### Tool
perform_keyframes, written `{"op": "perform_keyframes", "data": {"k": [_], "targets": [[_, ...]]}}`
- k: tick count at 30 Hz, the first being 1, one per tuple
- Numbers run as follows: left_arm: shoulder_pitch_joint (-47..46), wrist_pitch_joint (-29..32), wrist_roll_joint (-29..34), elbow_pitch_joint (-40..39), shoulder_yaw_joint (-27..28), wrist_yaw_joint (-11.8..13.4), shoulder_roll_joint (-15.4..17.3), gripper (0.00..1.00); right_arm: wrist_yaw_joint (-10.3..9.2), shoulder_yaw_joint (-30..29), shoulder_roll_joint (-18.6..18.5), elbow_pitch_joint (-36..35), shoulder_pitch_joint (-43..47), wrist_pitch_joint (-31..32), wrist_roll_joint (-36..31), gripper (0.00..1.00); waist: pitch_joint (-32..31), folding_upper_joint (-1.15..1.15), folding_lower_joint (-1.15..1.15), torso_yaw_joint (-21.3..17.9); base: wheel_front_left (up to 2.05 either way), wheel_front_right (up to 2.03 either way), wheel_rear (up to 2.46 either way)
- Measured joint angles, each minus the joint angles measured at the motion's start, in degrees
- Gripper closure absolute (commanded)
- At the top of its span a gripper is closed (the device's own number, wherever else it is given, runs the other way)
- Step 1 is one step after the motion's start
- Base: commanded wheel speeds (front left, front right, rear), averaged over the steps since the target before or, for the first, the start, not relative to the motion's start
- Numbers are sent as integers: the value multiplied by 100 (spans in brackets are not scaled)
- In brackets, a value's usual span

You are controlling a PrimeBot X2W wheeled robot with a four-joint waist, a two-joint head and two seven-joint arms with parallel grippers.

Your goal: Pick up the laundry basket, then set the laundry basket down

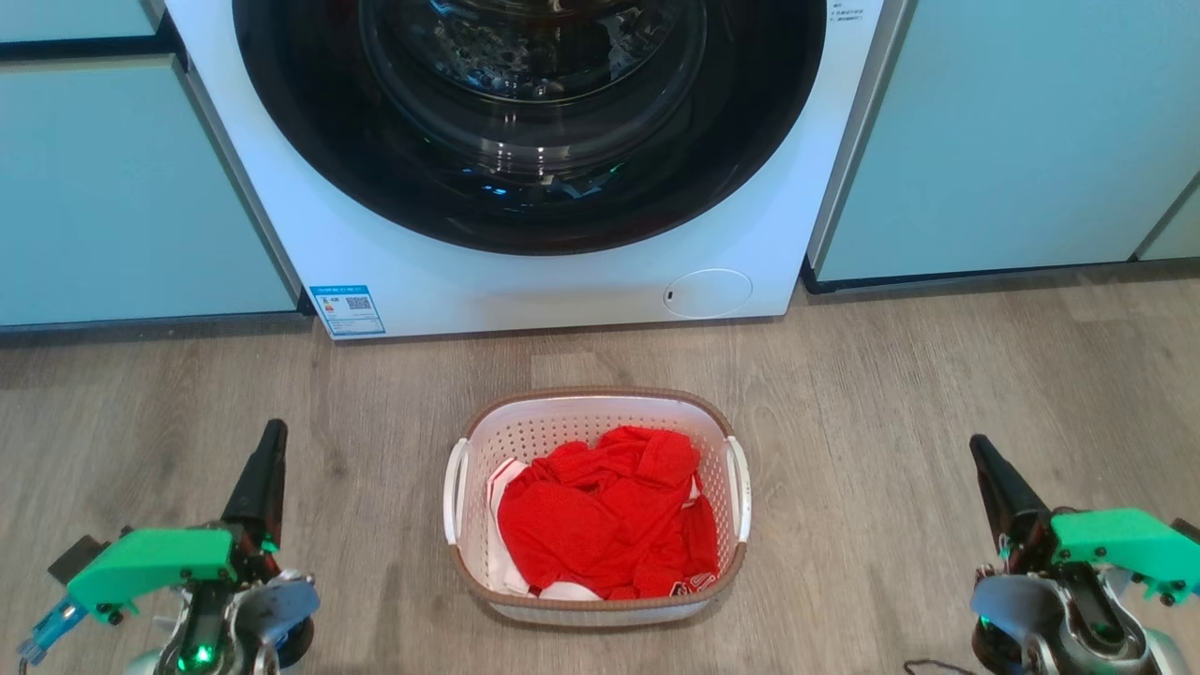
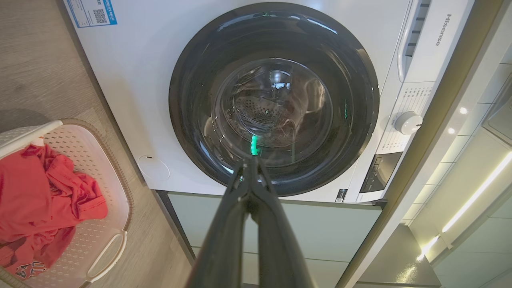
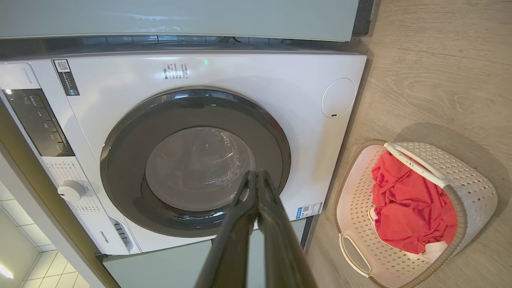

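Note:
The laundry basket point(image 1: 562, 420) stands on the wooden floor in the middle of the head view, white and perforated with a brown rim and a white handle on each side. Red and white cloth point(image 1: 600, 516) lies heaped inside it. The basket point(image 2: 108, 208) also shows at the left wrist view's lower left, and the basket point(image 3: 464, 180) at the right wrist view's lower right. My left gripper point(image 1: 272, 436) is shut, well to the basket's left. My right gripper point(image 1: 980, 448) is shut too, well to its right. Neither touches the basket.
A white front-loading washing machine point(image 1: 412, 272) with a dark round door stands just behind the basket. Pale green cabinet fronts point(image 1: 122, 187) flank it on both sides. Open wooden floor point(image 1: 872, 375) surrounds the basket.

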Motion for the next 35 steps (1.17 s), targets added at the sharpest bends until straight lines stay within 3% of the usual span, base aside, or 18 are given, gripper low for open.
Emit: {"op": "perform_keyframes", "data": {"k": [35], "targets": [[-3,23,-10,1,42,0,-5,100,0,-60,1,-1,-53,60,18,100,0,0,0,0,0,0,0]]}}
